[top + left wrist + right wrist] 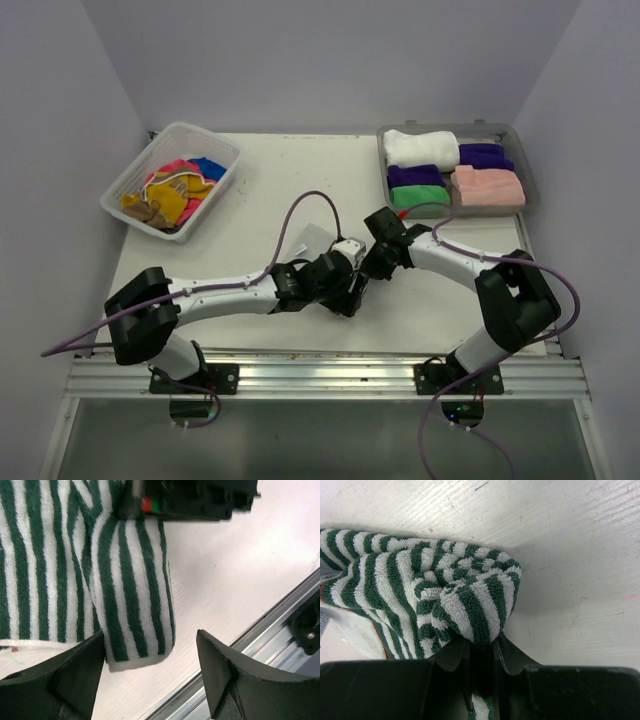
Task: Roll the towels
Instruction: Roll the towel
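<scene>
A green-and-white striped towel lies partly rolled on the table near its front edge. In the right wrist view its bunched end is pinched in my right gripper, which is shut on it. My left gripper stands open, its fingers on either side of the roll's end, the left finger right next to the cloth. From above, both grippers meet at the table's middle front, left and right, and they hide the striped towel.
A white lattice basket at the back left holds loose yellow, pink and blue towels. A grey tray at the back right holds rolled towels: white, purple, green, pink. The table's metal rail runs just beyond the roll.
</scene>
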